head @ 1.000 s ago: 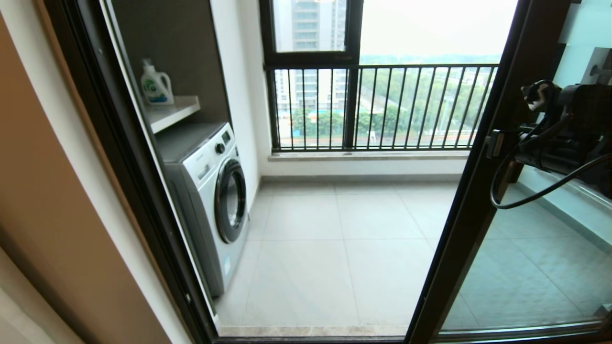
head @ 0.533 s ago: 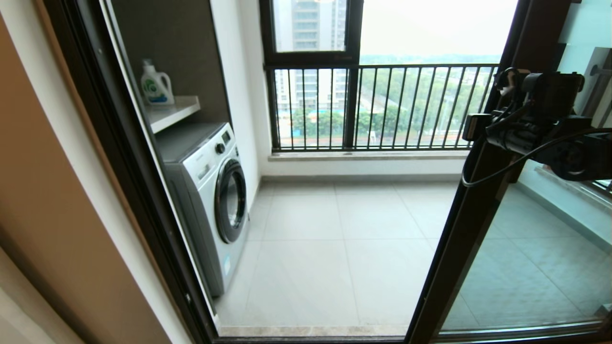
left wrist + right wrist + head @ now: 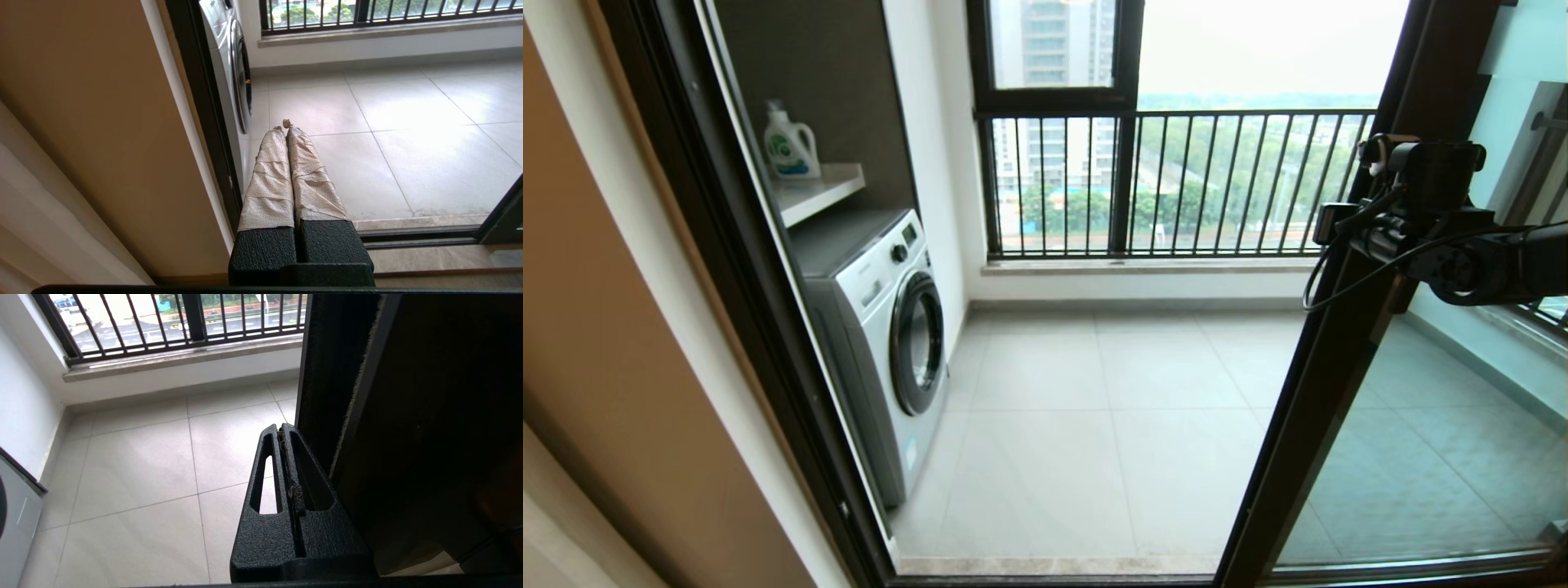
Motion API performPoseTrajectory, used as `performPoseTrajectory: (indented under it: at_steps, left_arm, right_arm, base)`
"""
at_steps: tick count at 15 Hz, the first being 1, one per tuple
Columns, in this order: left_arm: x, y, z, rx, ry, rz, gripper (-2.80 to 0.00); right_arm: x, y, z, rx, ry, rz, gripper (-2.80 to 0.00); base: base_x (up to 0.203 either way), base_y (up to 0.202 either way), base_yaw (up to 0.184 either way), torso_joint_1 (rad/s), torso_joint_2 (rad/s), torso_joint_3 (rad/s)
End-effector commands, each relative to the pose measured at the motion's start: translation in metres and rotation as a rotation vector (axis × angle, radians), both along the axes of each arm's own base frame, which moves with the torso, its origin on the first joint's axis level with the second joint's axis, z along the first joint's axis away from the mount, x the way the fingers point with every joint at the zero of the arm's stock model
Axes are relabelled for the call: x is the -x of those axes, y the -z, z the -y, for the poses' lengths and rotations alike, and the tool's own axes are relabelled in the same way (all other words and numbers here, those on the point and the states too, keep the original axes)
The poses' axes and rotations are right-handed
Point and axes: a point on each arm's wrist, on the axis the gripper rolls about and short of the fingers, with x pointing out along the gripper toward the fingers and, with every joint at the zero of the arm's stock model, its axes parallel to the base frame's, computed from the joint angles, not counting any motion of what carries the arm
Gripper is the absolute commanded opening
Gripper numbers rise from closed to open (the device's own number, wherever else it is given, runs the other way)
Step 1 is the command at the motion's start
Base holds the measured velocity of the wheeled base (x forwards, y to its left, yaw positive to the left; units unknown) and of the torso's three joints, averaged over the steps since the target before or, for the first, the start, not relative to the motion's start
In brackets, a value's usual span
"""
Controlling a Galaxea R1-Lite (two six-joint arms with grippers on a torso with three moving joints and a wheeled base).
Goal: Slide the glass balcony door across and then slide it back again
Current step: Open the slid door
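Head view shows the glass balcony door [image 3: 1339, 351] standing toward the right of the opening, its dark leading stile running diagonally from upper right to the bottom track, with the doorway wide open to its left. The right gripper [image 3: 286, 435] sits at that stile's free edge at about mid-height; in the right wrist view its two fingers are pressed together with nothing between them, lying just beside the stile's brush-lined edge, contact not confirmable. The left gripper [image 3: 285, 127], fingers likewise closed and holding nothing, hangs low near the left door jamb [image 3: 204, 122] and appears idle. Judgement: the door is not yet fully slid open, so the opening stroke is the step in hand; the next move calls for the closed fingers to bear flat on the stile edge and push it rightward along the bottom track [image 3: 1054, 578]. Open room is ample across the tiled floor [image 3: 1094, 425]. The washing machine [image 3: 890, 343] stands inside the balcony at the left, behind the track line, and the jamb is the travel limit for the return stroke.
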Motion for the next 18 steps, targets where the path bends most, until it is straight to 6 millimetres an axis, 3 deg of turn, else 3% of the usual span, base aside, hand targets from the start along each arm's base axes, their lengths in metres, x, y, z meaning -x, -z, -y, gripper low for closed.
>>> performPoseTrajectory:
  at_steps: [1, 10, 18]
  left_arm:
    - [0.000, 0.000, 0.000, 0.000, 0.000, -0.002, -2.80]
    - [0.000, 0.000, 0.000, 0.000, 0.000, -0.002, -2.80]
    - [0.000, 0.000, 0.000, 0.000, 0.000, -0.001, -2.80]
  right_arm:
    - [-0.001, 0.002, 0.009, 0.002, 0.027, -0.003, -2.80]
    - [0.002, 0.001, 0.034, 0.001, 0.080, 0.000, -2.80]
    - [0.005, 0.000, 0.037, -0.004, 0.073, 0.003, -2.80]
  base:
    - [0.000, 0.000, 0.000, 0.000, 0.00, 0.000]
    - [0.000, 0.000, 0.000, 0.000, 0.00, 0.000]
    - [0.000, 0.000, 0.000, 0.000, 0.00, 0.000]
